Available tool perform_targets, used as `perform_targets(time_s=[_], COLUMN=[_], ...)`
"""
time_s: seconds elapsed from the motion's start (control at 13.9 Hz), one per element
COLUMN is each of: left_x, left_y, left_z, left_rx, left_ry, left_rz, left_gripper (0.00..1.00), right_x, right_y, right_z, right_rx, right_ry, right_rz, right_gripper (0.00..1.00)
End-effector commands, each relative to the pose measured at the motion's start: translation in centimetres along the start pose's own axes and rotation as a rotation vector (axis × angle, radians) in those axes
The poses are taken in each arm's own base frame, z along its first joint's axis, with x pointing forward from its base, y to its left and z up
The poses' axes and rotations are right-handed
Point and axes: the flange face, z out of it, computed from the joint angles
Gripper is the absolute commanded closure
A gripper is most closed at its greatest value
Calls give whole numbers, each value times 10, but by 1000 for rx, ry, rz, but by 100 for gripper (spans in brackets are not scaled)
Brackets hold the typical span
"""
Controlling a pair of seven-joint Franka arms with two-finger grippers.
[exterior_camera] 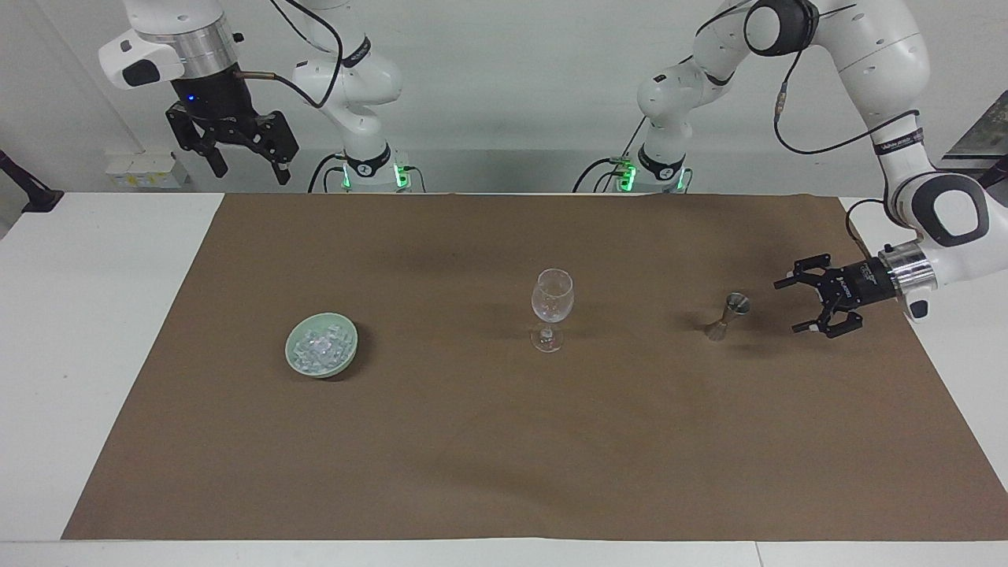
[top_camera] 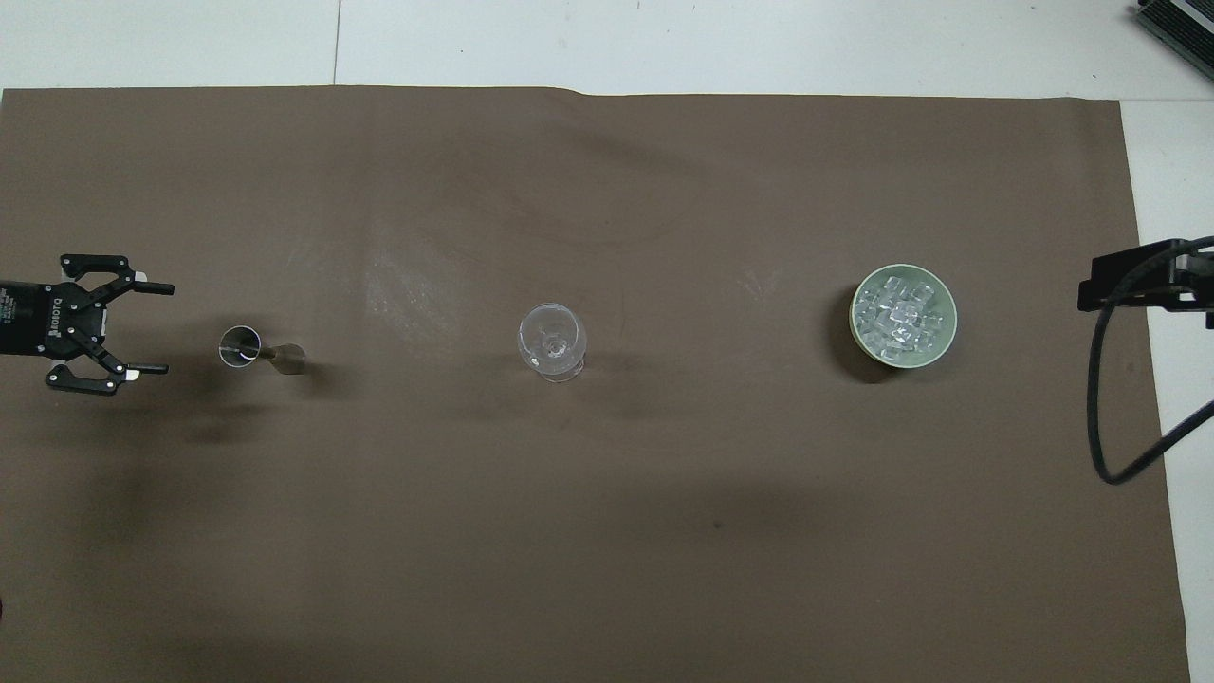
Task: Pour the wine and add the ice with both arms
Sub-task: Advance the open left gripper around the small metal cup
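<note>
A big brown mat (exterior_camera: 504, 441) lay over the white table (exterior_camera: 87, 331). In the middle of the mat stood a clear wine glass (exterior_camera: 552, 309), upright and empty as far as I could see. Toward the right arm's end of the table sat a small green bowl (exterior_camera: 293, 344), and the ice (exterior_camera: 319, 350) was piled inside it, lots of little clear cubes. Toward the left arm's end stood a little metal measuring cup (exterior_camera: 728, 315), shaped like two cones joined at their tips. The glass, the bowl and the cup stood in a row, well apart from each other.

The left gripper (exterior_camera: 792, 305) was turned on its side, low over the mat, just beside the measuring cup. Its two fingers were spread wide apart and pointed at the cup. They held nothing and did not touch the cup. In the view from above, the left gripper (top_camera: 155, 327) showed the same gap between its tips.

The right gripper (exterior_camera: 247, 168) hung high up over the right arm's end of the mat. That arm waited. Its fingers were spread apart too, and they held nothing.
</note>
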Motion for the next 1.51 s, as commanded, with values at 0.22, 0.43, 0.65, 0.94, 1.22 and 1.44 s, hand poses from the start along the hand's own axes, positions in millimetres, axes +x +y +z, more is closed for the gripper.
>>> perform_targets(time_s=[0.22,0.43,0.65,0.94,1.22,1.44], left_x=[25,30,28,26,25,25], left_y=[-9,-11,-12,-11,-7,-9], left_z=[21,22,24,23,23,24], left_rx=[2,10,29,12,16,35], left_ry=[-94,-95,-109,-125,-116,-120], left_rz=[-64,-69,-64,-53,-48,-41], left_gripper=[0,0,0,0,0,0], right_x=[1,1,1,1,1,1], right_y=[2,2,2,2,2,2], right_z=[1,1,1,1,1,1], right_rx=[28,28,28,28,28,28], right_ry=[4,4,4,5,4,4], right_rz=[-6,-5,-5,-6,-6,-6], right_gripper=[0,0,0,0,0,0])
